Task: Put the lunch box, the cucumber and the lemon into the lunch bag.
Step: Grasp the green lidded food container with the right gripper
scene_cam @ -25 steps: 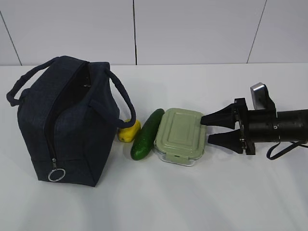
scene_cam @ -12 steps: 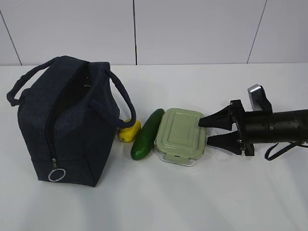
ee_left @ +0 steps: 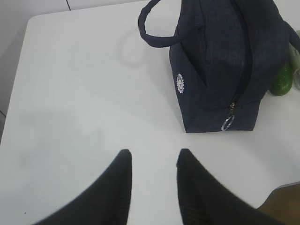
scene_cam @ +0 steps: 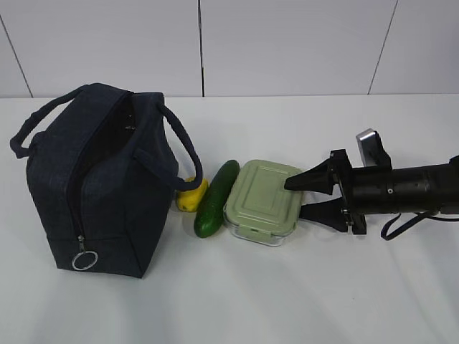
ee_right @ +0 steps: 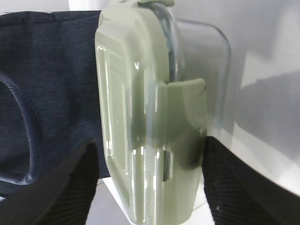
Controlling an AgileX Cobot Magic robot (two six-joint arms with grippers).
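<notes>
Your big dark blue lunch bag (scene_cam: pixel 97 183) stands on the left of the white table (scene_cam: pixel 287 301), its top zipper open. Your right gripper (scene_cam: pixel 295 196) has its jaws wide, one on each side of the near end of the lunch box (scene_cam: pixel 262 201), not squeezing it yet. The cucumber (scene_cam: pixel 215 199) lies right beside the box. The little lemon (scene_cam: pixel 191 193) sits between cucumber and bag. Your left gripper (ee_left: pixel 153 161) hangs partly open, holding nothing.
</notes>
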